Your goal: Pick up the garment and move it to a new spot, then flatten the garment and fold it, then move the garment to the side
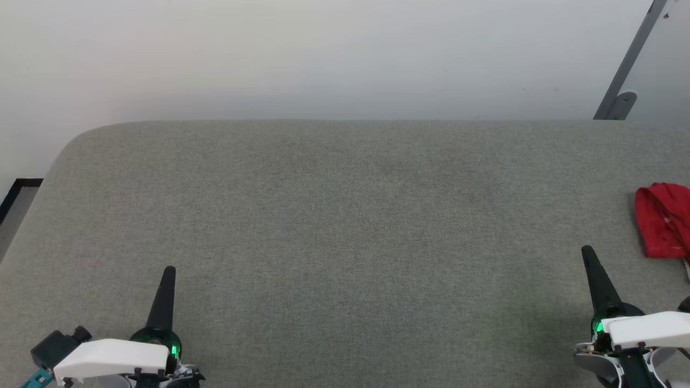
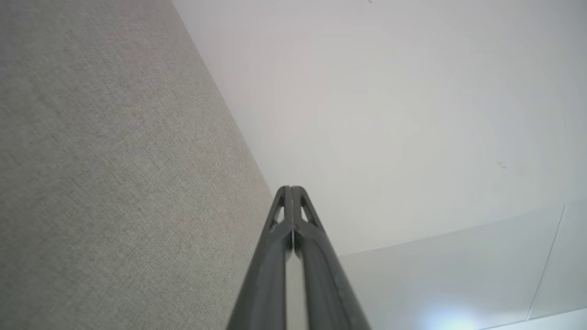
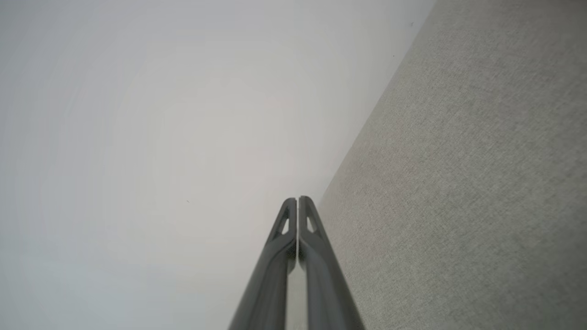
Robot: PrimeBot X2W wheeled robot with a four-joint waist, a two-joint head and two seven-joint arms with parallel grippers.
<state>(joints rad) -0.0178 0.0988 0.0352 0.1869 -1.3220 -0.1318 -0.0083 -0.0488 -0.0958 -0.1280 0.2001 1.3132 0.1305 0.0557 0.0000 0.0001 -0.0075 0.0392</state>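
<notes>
The garment [image 1: 664,220], a bright red cloth, lies bunched at the far right edge of the grey fabric-covered table [image 1: 345,215], partly cut off by the head view's border. My right gripper [image 1: 586,250] is shut and empty, hovering just left of and nearer than the garment, not touching it. My left gripper [image 1: 170,269] is shut and empty over the table's near left. In the left wrist view the left gripper [image 2: 290,188] has its fingers pressed together; in the right wrist view the right gripper [image 3: 297,199] is likewise closed.
A pale wall [image 1: 323,54] rises behind the table's far edge. A grey metal bracket [image 1: 625,70] leans at the back right. The table's rounded far-left corner [image 1: 81,137] drops to a floor strip [image 1: 16,205].
</notes>
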